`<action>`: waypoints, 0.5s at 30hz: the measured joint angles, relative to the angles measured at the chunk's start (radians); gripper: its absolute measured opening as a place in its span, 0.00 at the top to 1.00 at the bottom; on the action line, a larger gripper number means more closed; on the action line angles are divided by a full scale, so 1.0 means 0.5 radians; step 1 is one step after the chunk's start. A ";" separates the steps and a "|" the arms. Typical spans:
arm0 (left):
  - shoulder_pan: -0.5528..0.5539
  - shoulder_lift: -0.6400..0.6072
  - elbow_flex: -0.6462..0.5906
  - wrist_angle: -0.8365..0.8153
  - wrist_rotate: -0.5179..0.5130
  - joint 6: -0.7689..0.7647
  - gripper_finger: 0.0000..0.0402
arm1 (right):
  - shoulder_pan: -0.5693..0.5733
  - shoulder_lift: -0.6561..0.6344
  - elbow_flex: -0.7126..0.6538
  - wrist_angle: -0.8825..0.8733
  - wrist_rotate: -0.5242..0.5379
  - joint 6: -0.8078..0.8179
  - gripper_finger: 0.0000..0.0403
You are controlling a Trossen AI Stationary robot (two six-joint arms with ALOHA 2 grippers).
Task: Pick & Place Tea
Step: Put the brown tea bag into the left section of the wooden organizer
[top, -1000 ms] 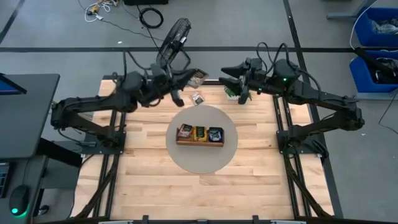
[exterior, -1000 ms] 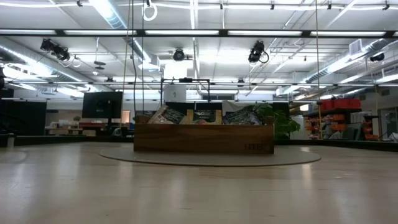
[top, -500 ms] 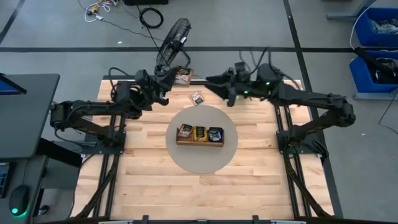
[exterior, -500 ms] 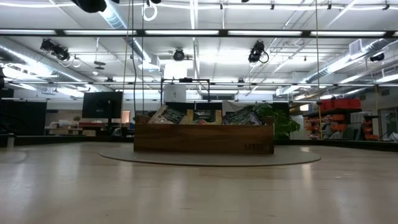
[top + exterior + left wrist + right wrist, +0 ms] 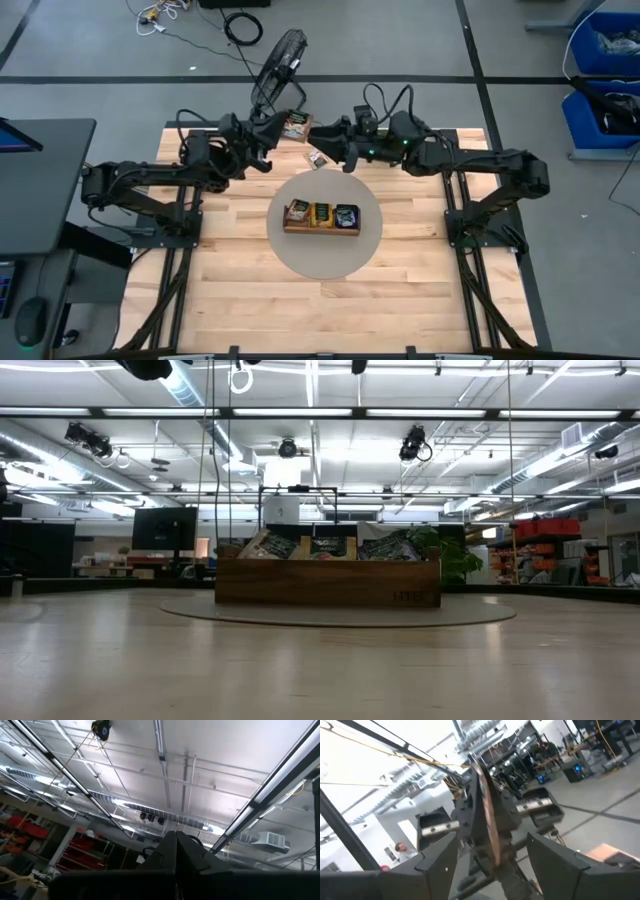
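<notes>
My left claw (image 5: 283, 127) is clamped on a tea packet (image 5: 295, 125), seen edge-on between the spread fingers (image 5: 437, 857) of my right claw (image 5: 328, 135). Another packet (image 5: 318, 158) lies just below. The tray (image 5: 321, 217) sits nearer, mid-desk (image 5: 240, 290).

One tea packet (image 5: 296, 124), brownish with a pale label, hangs above the far edge of the surface, pinched edge-on in the left gripper's shut fingers; in the right wrist view it shows as a thin upright sliver (image 5: 487, 815). A second small packet (image 5: 317, 158) lies flat on the wood just below it. More packets (image 5: 321, 214) stand upright in the tray (image 5: 320, 230), dark, orange-yellow and blue from above.
</notes>
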 joint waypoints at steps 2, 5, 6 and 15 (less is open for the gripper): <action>0.000 0.000 0.000 -0.018 0.001 0.001 1.00 | 0.000 0.005 0.000 0.028 0.000 -0.008 0.39; 0.000 0.000 0.000 -0.049 0.023 0.000 1.00 | -0.001 0.004 0.000 0.042 0.030 -0.037 0.40; 0.000 0.000 0.000 -0.061 0.026 -0.001 1.00 | -0.002 0.004 0.000 0.049 0.041 -0.042 0.41; 0.000 0.006 0.000 -0.093 0.028 0.001 1.00 | -0.003 0.004 0.000 0.100 0.047 -0.092 0.62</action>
